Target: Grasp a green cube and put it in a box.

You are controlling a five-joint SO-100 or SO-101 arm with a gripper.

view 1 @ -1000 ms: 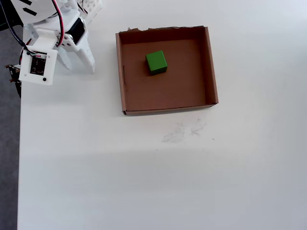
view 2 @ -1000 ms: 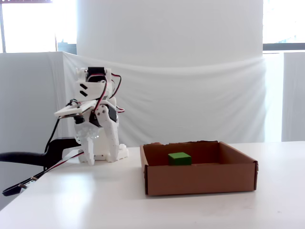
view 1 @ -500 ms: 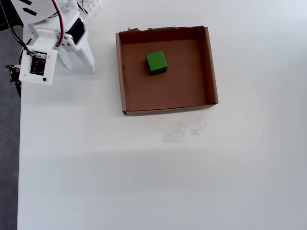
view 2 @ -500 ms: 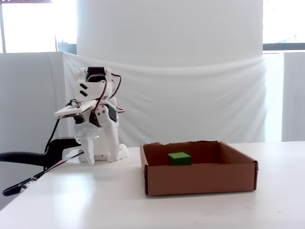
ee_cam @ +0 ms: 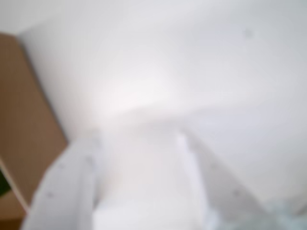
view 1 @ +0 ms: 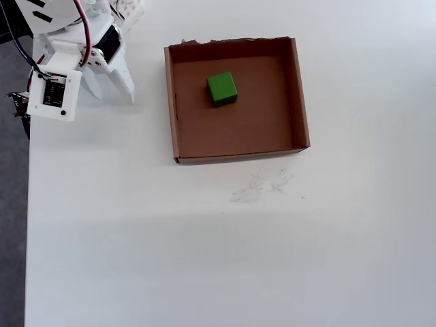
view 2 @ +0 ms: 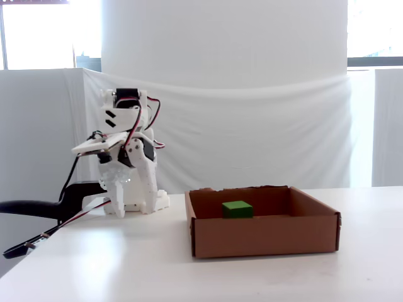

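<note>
- White fingers of our gripper (view 1: 112, 93) point down at the bare table (view 1: 204, 259), jaws parted only a little, holding nothing.
- We see the arm (view 2: 129, 163) folded back, well apart from the box (view 1: 300, 102) in the overhead view.
- We find the green cube (view 1: 222, 88) resting inside the box, near its ragged far wall.
</note>
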